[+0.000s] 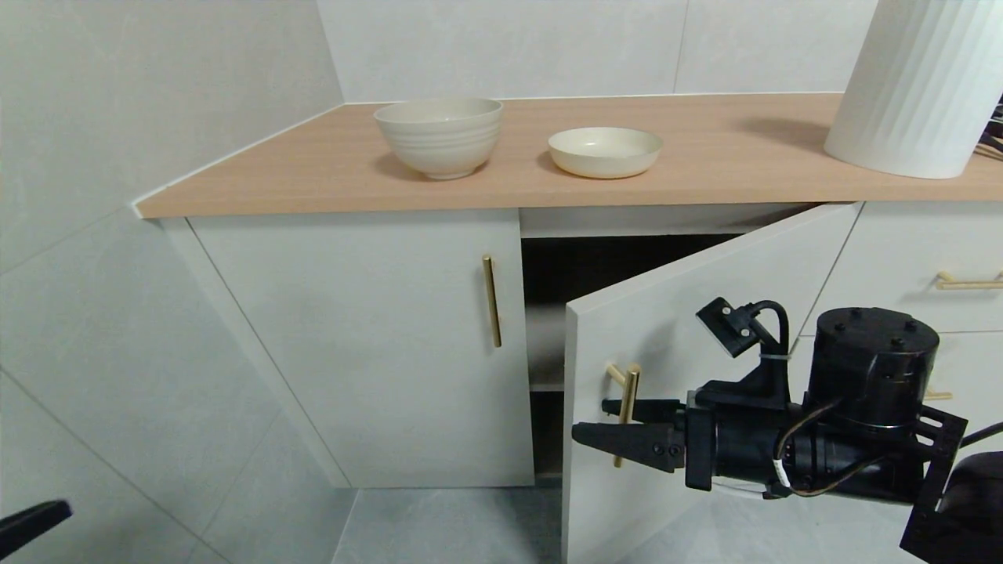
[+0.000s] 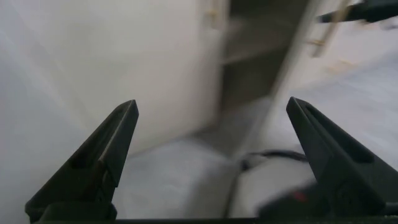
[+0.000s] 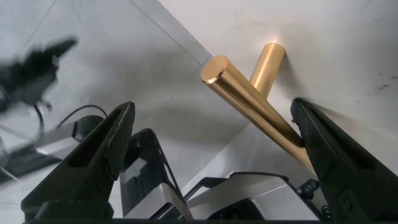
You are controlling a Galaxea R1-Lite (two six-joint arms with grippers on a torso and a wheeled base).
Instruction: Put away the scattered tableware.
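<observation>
Around cab. door handle [image 3: 249, 109], R tool [image 1: 589, 420] (jaws apart)

Quick tally: one deep bowl [image 1: 439, 135] at 11 o'clock, one shallow dish [image 1: 604, 150] at 12, one ribbed white canister [image 1: 917, 86] at 1, two cupboard doors [image 1: 353, 337] [image 1: 666, 313] (one shut, one ajar), three gold handles [image 1: 491, 301] [image 1: 624, 407] [image 1: 968, 282] in plain sight, plus a left gripper [image 2: 211, 104] and a right gripper [image 3: 212, 104].

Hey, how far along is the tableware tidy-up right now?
Done: the right cabinet door stands partly open. In hand: the right gripper, open, is at that door's gold handle. Remaining: the bowl and the shallow dish both sit on the counter, neither put away yet.
</observation>
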